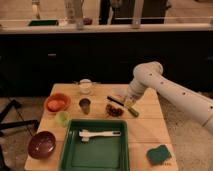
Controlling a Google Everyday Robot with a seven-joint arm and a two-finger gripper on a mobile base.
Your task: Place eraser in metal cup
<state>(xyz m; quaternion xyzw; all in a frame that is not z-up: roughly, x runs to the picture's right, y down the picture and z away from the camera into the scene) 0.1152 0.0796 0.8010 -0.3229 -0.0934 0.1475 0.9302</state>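
The metal cup point(85, 104) stands upright on the wooden table, left of centre, dark inside. My gripper point(121, 100) hangs from the white arm that reaches in from the right. It sits well above the table, to the right of the cup and apart from it. A dark oblong block, the eraser point(115, 99), sticks out from the gripper's tip toward the left, and the gripper looks shut on it.
A dark reddish object point(114, 111) and a green vegetable point(133, 111) lie under the gripper. A white cup point(86, 86), orange bowl point(56, 103), pale green cup point(62, 118) and dark red bowl point(41, 144) stand left. A green tray point(75, 155) holds a white brush point(100, 134). A green sponge point(159, 154) lies front right.
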